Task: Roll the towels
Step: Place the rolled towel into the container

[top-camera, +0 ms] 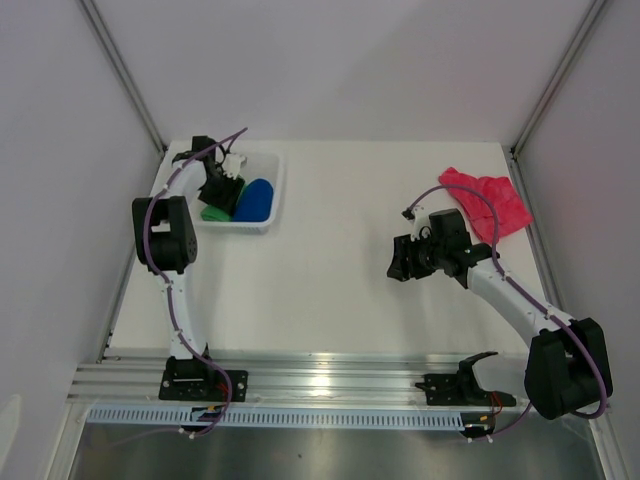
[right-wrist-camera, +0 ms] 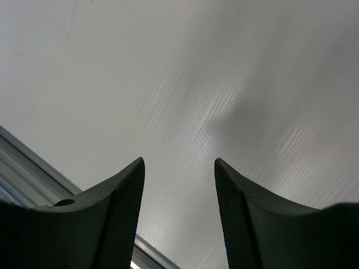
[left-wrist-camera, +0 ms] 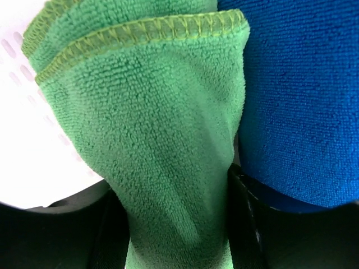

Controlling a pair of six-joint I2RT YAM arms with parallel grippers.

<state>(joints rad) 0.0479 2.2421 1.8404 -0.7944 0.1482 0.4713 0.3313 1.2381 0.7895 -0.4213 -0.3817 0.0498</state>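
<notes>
Towels soft, light, floppy: green (left-wrist-camera: 168, 168) between part-open left fingers (left-wrist-camera: 101, 235) in basket (top-camera: 275, 195) beside blue (top-camera: 255, 199); pink (top-camera: 490, 200) crumpled on desk (top-camera: 350, 290), best pinched at hem; right fingers (right-wrist-camera: 118, 218) open, empty.

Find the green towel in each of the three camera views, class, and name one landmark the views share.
Top external: green towel in the white basket, far left, under the left gripper.
Left wrist: fills the centre, between the fingers.
Right wrist: not in it.
Shared landmark: blue towel beside it.

The left end effector (top-camera: 222, 190) hides most of the green towel (top-camera: 213, 213) in the overhead view.
</notes>
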